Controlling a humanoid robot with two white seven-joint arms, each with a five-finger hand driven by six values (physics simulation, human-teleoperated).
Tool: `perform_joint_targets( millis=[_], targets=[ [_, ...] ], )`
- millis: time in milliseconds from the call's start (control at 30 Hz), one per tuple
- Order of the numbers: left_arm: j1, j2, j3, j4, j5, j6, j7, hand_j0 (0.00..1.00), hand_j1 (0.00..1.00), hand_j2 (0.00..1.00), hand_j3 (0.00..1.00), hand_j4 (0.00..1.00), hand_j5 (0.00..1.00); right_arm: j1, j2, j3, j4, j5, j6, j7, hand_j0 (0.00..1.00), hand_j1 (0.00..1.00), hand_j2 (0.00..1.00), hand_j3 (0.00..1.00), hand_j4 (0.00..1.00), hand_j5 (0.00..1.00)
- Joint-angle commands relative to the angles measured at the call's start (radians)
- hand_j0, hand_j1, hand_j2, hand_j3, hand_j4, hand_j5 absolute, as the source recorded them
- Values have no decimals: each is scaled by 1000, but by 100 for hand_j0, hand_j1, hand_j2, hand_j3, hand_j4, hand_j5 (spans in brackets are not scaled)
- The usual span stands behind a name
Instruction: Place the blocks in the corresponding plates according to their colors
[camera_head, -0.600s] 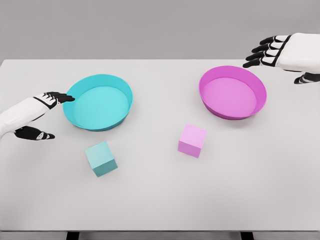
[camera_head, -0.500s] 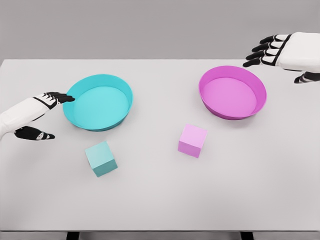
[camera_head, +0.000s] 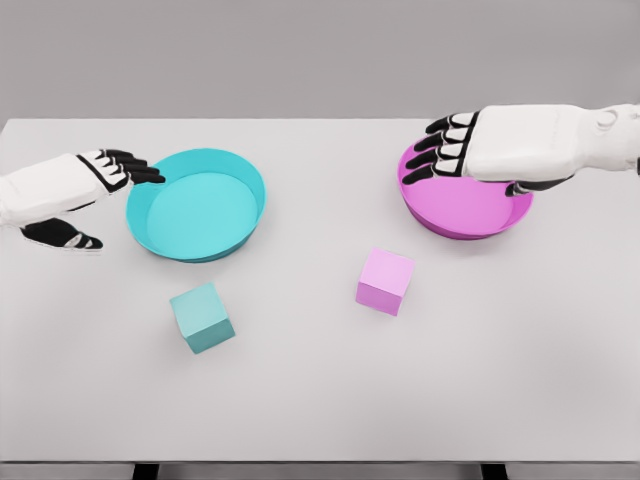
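Pale grey tabletop (camera_head: 320, 400) fills most of the view, with a plain grey wall behind its far edge. Nearest on it sits the cyan block (camera_head: 202, 317), just in front of the cyan plate (camera_head: 196, 204); the pink block (camera_head: 385, 281) lies to the right of that plate, in front of the pink plate (camera_head: 465, 187). The left hand (camera_head: 75, 185) hovers at the cyan plate's left rim, fingers extended, holding nothing. The right hand (camera_head: 495, 146) hangs over the pink plate, fingers loose and empty.
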Motion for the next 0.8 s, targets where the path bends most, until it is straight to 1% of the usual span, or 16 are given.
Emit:
perform_joint_targets(
  millis=[0, 33, 67, 100, 133, 200, 233, 300, 333, 400, 500, 567, 700, 733, 767],
  targets=[
    [-30, 8, -112, 2, 17, 5, -14, 100, 100, 100, 100, 100, 100, 0, 30, 42, -3, -5, 3, 0, 100, 100, 100, 100, 100, 100],
    [-76, 8, -172, 14, 20, 5, -14, 100, 100, 100, 100, 100, 100, 0, 38, 50, -3, -5, 3, 0, 100, 100, 100, 100, 100, 100],
    [-158, 11, -269, 19, 62, 5, -14, 100, 100, 100, 100, 100, 100, 0, 47, 67, -3, -5, 3, 0, 100, 100, 100, 100, 100, 100],
    [-223, 24, -345, 18, 99, 5, -14, 100, 100, 100, 100, 100, 100, 0, 51, 71, -3, -3, 3, 0, 100, 100, 100, 100, 100, 100],
    [-249, 42, -381, 13, 144, 5, -14, 100, 100, 100, 100, 100, 100, 0, 55, 73, -3, -3, 3, 0, 100, 100, 100, 100, 100, 100],
    [-277, 64, -430, 5, 188, 5, -12, 100, 100, 100, 100, 100, 100, 0, 61, 79, -2, -3, 3, 0, 100, 100, 100, 100, 100, 100],
    [-284, 102, -465, -56, 246, 5, -11, 100, 100, 100, 100, 100, 100, 0, 68, 82, 0, -2, 3, 0, 100, 100, 100, 100, 100, 100],
    [-284, 195, -508, -148, 315, 5, -11, 100, 100, 100, 100, 100, 100, 0, 82, 104, 4, 14, 3, 0, 100, 100, 100, 100, 100, 100],
    [-284, 231, -513, -159, 329, 5, -11, 100, 100, 100, 100, 100, 100, 0, 88, 107, 11, 21, 3, 0, 100, 100, 100, 100, 100, 100],
    [-283, 234, -513, -159, 335, 5, -9, 100, 100, 100, 100, 100, 100, 0, 88, 107, 15, 23, 3, 0, 100, 100, 100, 100, 100, 100],
    [-277, 226, -528, -159, 339, 5, -4, 100, 100, 100, 100, 100, 100, 0, 91, 136, 17, 23, 3, 0, 100, 100, 100, 100, 100, 100],
    [-261, 197, -530, -159, 336, 5, -6, 100, 100, 100, 100, 100, 100, 0, 108, 153, 29, 23, 3, 0, 100, 100, 100, 100, 100, 100],
    [-226, 177, -531, -159, 297, 5, -47, 100, 100, 100, 100, 100, 100, 0, 122, 154, 38, 23, 3, 0, 100, 100, 100, 100, 100, 100],
    [-220, 168, -531, -159, 290, 5, -47, 100, 100, 100, 100, 100, 100, 0, 128, 160, 38, 23, 3, 0, 100, 100, 100, 100, 100, 100],
    [-217, 156, -531, -159, 267, 5, -49, 100, 100, 100, 100, 100, 100, 2, 134, 167, 38, 23, 3, 0, 100, 100, 100, 100, 100, 100]
  ],
)
